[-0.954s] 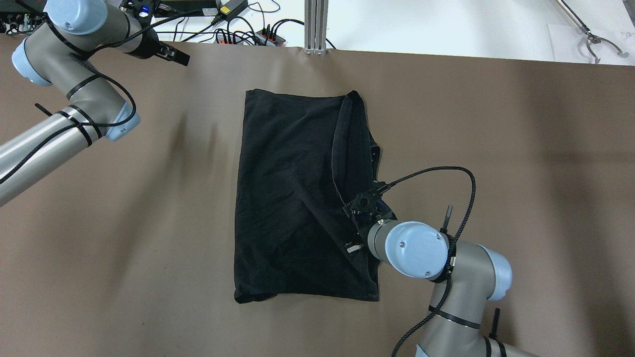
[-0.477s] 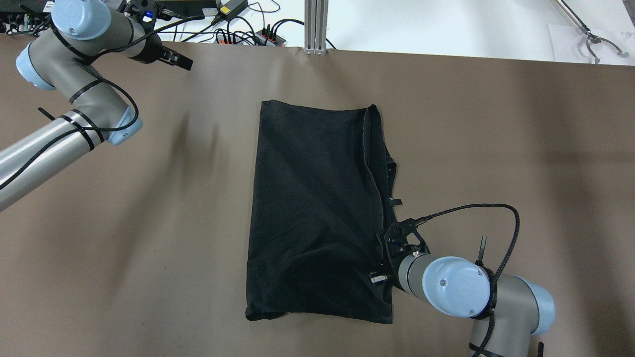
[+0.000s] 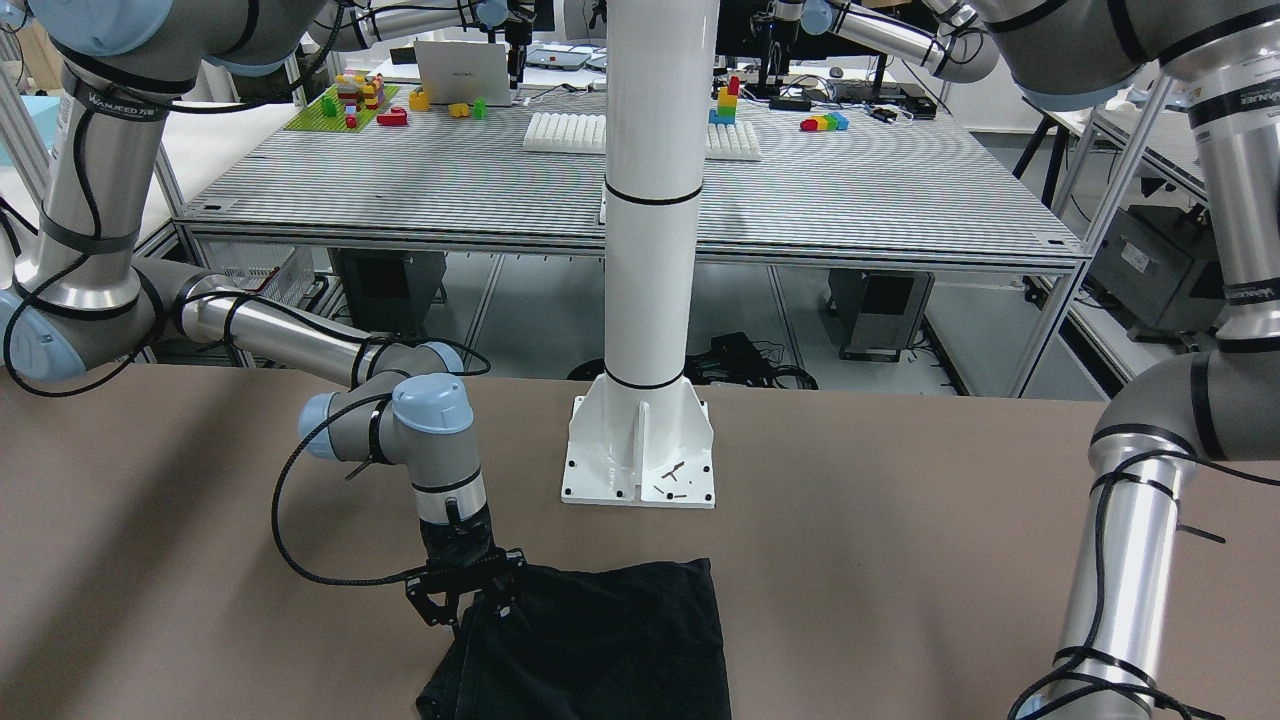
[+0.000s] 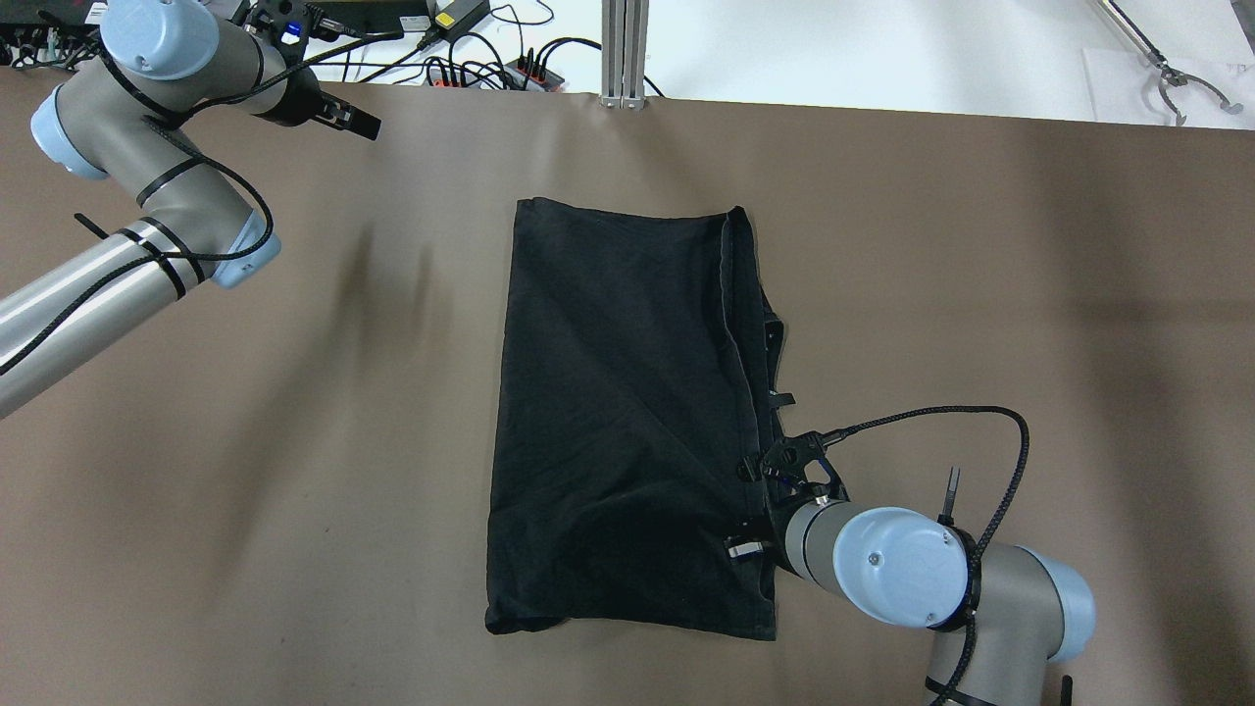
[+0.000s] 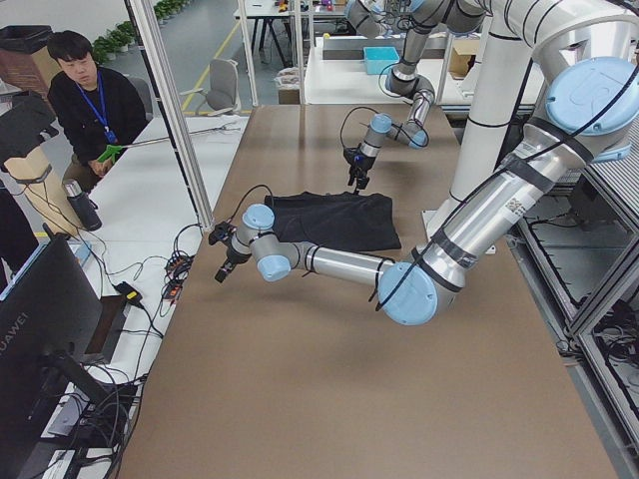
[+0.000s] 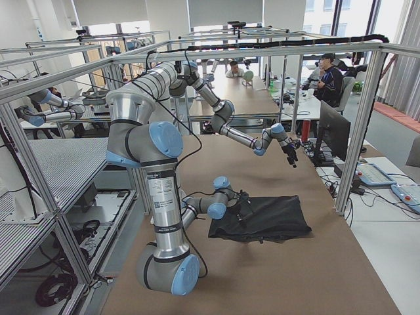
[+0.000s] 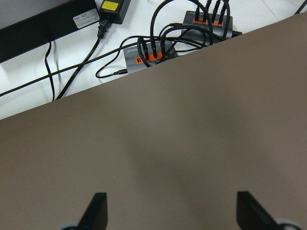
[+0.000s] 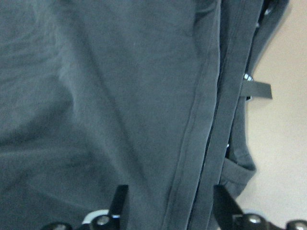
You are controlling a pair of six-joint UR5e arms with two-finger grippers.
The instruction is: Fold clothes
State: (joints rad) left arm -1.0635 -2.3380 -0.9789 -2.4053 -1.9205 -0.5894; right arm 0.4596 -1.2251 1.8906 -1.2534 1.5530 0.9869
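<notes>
The black garment (image 4: 618, 412) lies flat on the brown table, folded into a tall rectangle, with its hemmed edge along its right side. It also shows in the front-facing view (image 3: 610, 640) and fills the right wrist view (image 8: 96, 96). My right gripper (image 4: 747, 508) is low over that right hem near the garment's near corner. Its fingers (image 8: 120, 203) stand apart on either side of the flat hem, so it is open. My left gripper (image 4: 361, 123) is open and empty over bare table at the far left, its fingertips (image 7: 98, 208) wide apart.
Power strips and cables (image 4: 490, 69) lie just past the table's far edge, close to the left gripper, and show in the left wrist view (image 7: 153, 50). An aluminium post (image 4: 625, 49) stands at the far middle. The robot's white column base (image 3: 640, 450) sits behind the garment.
Between one second and half a second ago the right gripper and the garment slid together to the right and nearer the front edge. Since then nothing has visibly moved.
</notes>
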